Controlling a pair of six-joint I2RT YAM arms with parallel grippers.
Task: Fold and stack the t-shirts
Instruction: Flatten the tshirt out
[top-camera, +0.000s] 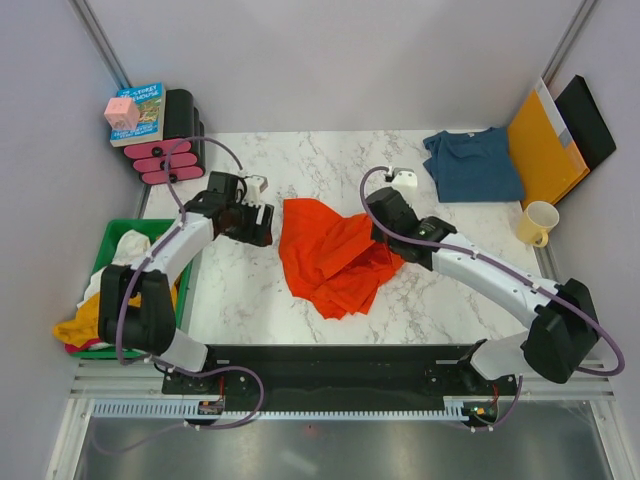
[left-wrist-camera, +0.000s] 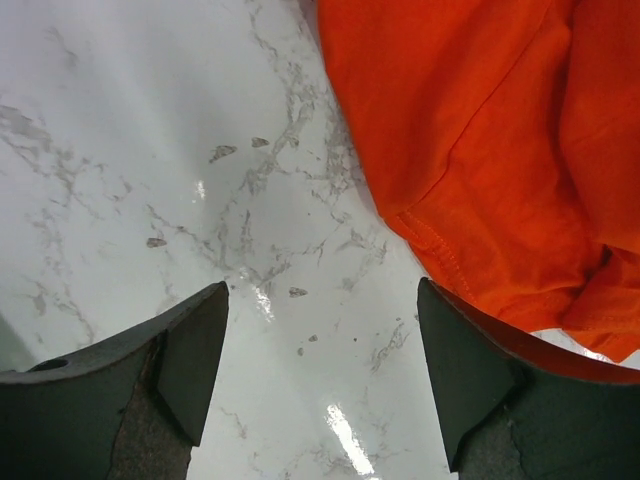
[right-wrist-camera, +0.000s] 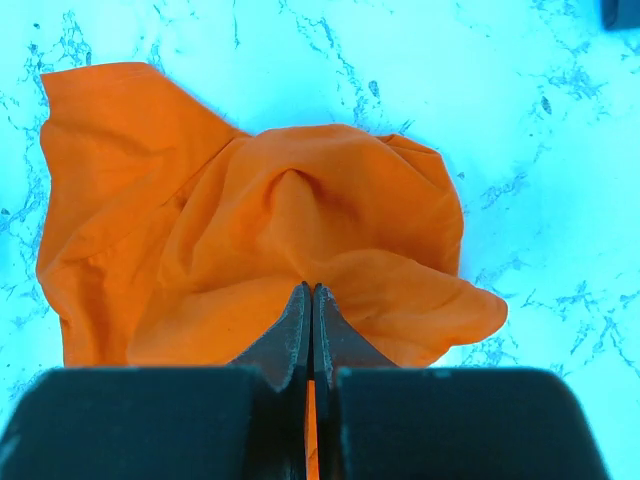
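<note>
Orange-red t-shirt (top-camera: 330, 255) lies crumpled on the surface (top-camera: 230, 290), right fingers (right-wrist-camera: 290, 340) clenched on its fold, left fingers (left-wrist-camera: 195, 350) spread wide beside it.

A marble table (top-camera: 240, 290) carries an orange-red t-shirt (top-camera: 325, 255), a teal-blue t-shirt (top-camera: 472, 165), a mug (top-camera: 538, 222) and perhaps an envelope (top-camera: 545, 150).

Top view: right arm (top-camera: 480, 268) is covering the right edge of the orange-red t-shirt (top-camera: 325, 255), and its wrist is hiding the fingertips. Left arm (top-camera: 170, 250) is blocking part of the green bin (top-camera: 112, 228) and the garments (top-camera: 80, 328) in it. Book (top-camera: 140, 112) title is coming through too small to read.

Left wrist view: the shirt is running off the top and right edges.

Right wrist view: right gripper (right-wrist-camera: 312, 300) body is blocking the shirt's near part. A dark object (right-wrist-camera: 622, 10) is getting clipped at the top-right corner, and I can't tell what it is.
</note>
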